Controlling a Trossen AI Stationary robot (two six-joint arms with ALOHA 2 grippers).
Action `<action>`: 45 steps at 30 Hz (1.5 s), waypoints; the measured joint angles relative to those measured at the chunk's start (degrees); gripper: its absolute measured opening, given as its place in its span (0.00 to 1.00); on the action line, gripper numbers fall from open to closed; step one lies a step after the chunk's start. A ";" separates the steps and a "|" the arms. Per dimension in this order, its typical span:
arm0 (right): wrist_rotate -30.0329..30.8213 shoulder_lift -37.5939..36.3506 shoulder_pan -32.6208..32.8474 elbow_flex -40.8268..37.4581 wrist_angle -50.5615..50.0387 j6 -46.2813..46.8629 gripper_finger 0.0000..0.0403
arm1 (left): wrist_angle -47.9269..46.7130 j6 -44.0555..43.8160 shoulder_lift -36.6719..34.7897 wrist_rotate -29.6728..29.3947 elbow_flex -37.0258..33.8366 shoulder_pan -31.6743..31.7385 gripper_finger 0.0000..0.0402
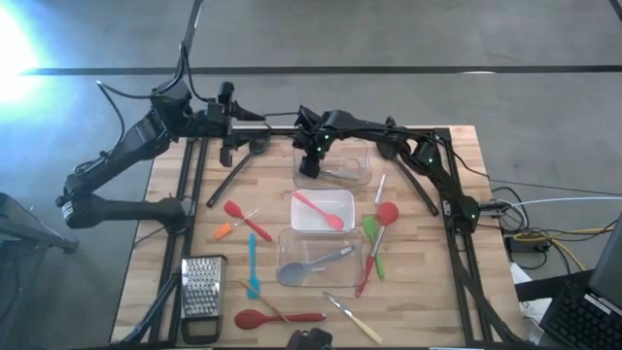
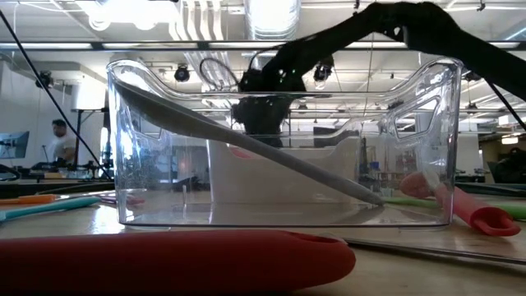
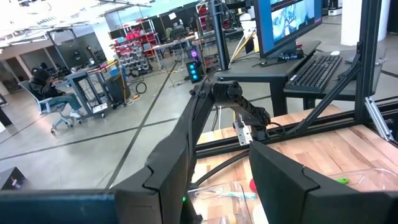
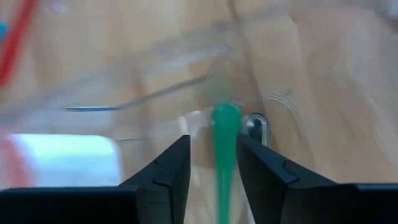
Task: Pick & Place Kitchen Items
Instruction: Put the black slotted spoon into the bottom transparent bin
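My right gripper (image 4: 213, 146) hangs over the far clear tub (image 1: 352, 173), opening around a slim green-handled tool (image 4: 225, 134). In the high view it is at the tub's left end (image 1: 311, 163). The middle tub (image 1: 342, 226) holds a red spoon (image 1: 319, 210). A grey spoon (image 2: 246, 140) leans on the wall of the near tub (image 1: 290, 245). My left gripper (image 3: 217, 180) is open and hovers above the table's far left corner (image 1: 226, 131), beside a black ladle (image 1: 233, 173) lying flat. More utensils lie on the wood. My right gripper has the green tool's handle (image 4: 224, 165) loosely between its two fingers. The fingers point down from above and the handle runs along them, its rounded end (image 4: 226, 118) sticking out past the fingertips toward the tub. The tool's other end is hidden behind the gripper.
A steel box grater (image 1: 202, 292) stands at the near left. A teal spatula (image 1: 252, 262), red spatula (image 1: 246, 220), red spoon (image 1: 277, 317), green spatula (image 1: 372, 243) and wood-handled tool (image 1: 355, 319) lie around the tubs. Black frame rails (image 1: 457, 243) run along both sides.
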 joint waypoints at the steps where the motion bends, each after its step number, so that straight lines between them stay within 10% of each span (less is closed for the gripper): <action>1: -0.68 -1.08 0.02 0.02 -0.09 0.55 0.32 | 0.00 0.00 0.00 0.00 0.00 0.00 0.44; 24: -0.73 -32.47 2.69 -4.03 -18.92 1.00 0.21 | -7.07 -2.13 0.00 0.05 0.02 -0.02 0.44; 45: 1.39 -61.52 3.06 -38.97 -10.28 11.97 0.13 | -22.59 -9.68 -0.02 -9.87 0.00 -0.02 0.44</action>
